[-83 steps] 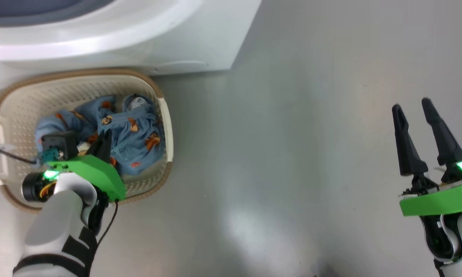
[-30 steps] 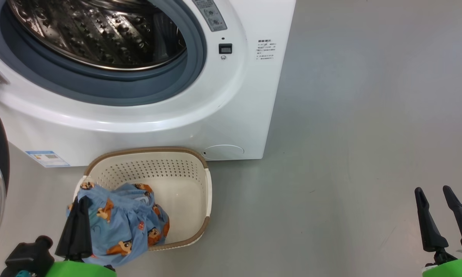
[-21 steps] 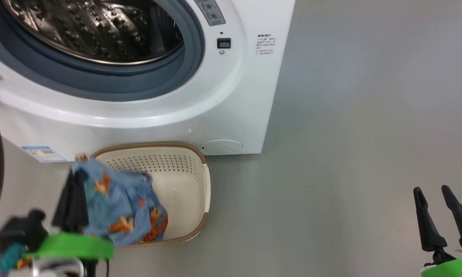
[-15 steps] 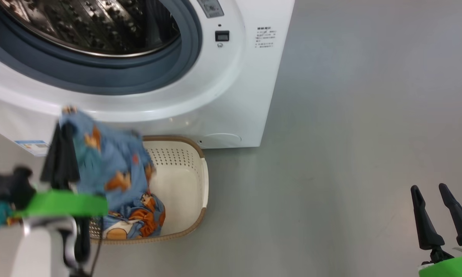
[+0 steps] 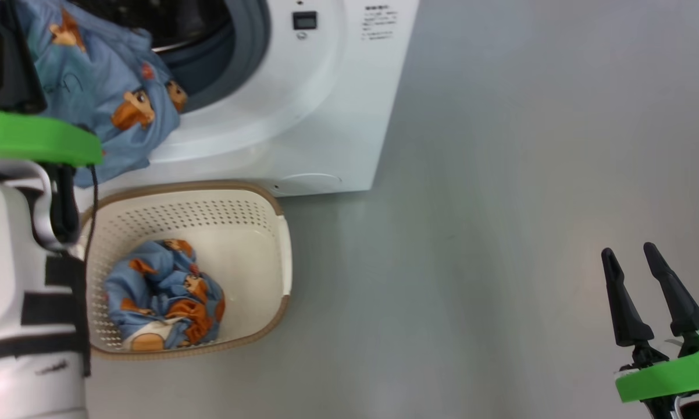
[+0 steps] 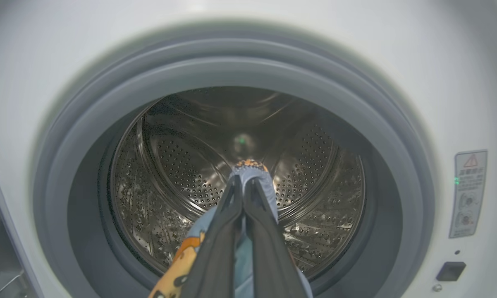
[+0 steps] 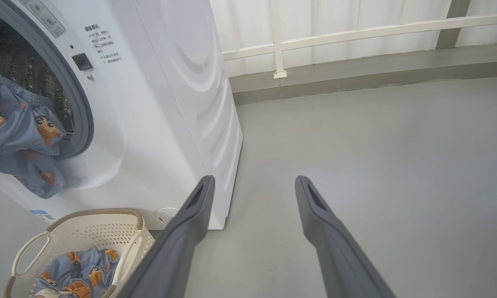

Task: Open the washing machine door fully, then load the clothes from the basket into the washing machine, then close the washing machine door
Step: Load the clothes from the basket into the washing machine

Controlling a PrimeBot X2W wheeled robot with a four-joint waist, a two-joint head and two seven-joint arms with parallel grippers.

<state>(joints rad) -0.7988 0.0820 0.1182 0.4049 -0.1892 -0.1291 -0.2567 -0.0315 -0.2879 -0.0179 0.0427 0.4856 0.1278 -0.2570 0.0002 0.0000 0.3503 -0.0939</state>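
Clothes [image 5: 102, 87], blue with orange bears, hang from the left hand [image 6: 243, 182]. Its two fingers are pressed together on the cloth. The hand points straight at the shiny drum [image 6: 182, 174] of the washing machine [image 5: 326, 116], out in front of the round hole. The cloth hangs down in front of the grey ring [image 6: 248, 70]. The basket [image 5: 282, 256] sits on the floor [image 5: 500, 174] right by the machine, with a second bundle [image 5: 163, 297] of the same cloth inside. The right hand [image 5: 627, 250] is far off to the side above the floor, fingers apart, holding nothing.

the washing machine [image 5: 326, 116]: top cut off | printed label [image 5: 378, 23]: unreadable
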